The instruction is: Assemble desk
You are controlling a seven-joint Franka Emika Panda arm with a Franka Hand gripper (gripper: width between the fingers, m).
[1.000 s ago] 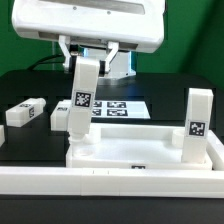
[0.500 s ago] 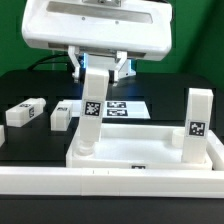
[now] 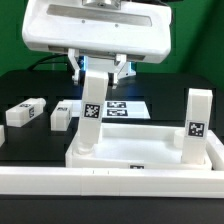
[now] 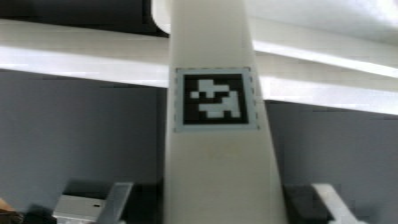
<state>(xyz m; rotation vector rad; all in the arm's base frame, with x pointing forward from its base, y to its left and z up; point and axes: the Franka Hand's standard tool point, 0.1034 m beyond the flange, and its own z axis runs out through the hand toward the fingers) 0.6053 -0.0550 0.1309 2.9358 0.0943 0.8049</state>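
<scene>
Gripper (image 3: 99,68) clamped on a smooth white block leg (image 3: 86,135) with a square black-and-white tag (image 3: 92,110). Leg tilted, foot at a corner of the rimmed plastic tabletop (image 3: 140,150).

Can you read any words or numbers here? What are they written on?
No words or numbers can be read anywhere.
There are only black-and-white square tags, patterns rather than letters: on the held leg in the pincer, the standing leg, the two loose legs and the marker board.
</scene>
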